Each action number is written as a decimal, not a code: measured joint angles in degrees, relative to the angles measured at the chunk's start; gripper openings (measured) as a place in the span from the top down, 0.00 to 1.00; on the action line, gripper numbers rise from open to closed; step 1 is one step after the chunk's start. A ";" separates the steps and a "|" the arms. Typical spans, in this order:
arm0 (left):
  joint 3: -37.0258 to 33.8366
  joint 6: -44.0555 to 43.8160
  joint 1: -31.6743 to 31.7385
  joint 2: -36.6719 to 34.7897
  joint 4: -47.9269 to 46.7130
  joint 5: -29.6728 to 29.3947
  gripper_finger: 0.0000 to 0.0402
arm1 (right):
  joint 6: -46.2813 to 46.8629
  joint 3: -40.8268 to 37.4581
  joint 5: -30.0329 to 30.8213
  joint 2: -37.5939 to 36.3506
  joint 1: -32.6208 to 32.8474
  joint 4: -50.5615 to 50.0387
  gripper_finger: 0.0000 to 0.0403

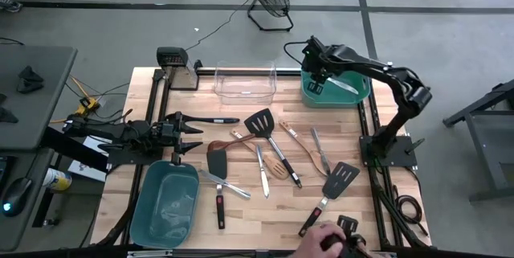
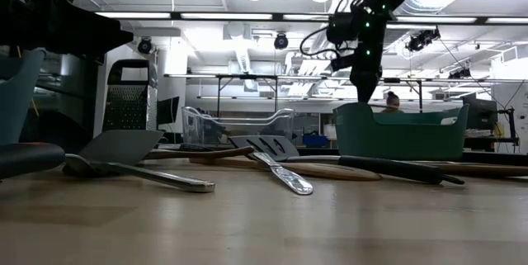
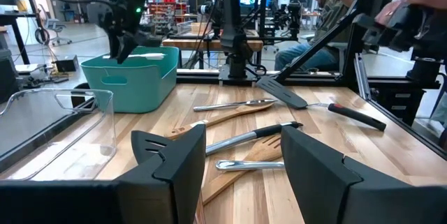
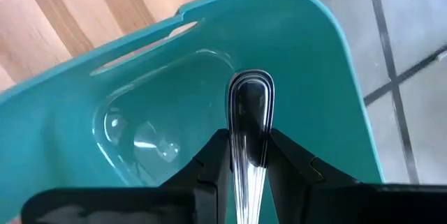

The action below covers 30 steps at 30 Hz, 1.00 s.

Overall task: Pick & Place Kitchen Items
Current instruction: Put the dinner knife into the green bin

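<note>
On the wooden counter the right gripper pinches a silvery metal piece by its handle over the green tub at two o'clock — likely stiff, light, slippery — while the left gripper waits spread at nine.

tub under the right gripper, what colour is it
Teal; the tub shows best in the right wrist view.

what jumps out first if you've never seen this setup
The right gripper, shut on a silvery metal utensil, hangs over the green tub at the table's far right corner. Next comes the scatter of black turners and wooden spoons across mid-table. The left gripper waits open at the left, above a teal tub.
</note>
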 joint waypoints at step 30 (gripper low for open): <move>0.00 -0.01 0.01 0.02 -0.01 -0.01 0.54 | 7.39 0.00 -8.64 8.42 -4.99 4.72 0.82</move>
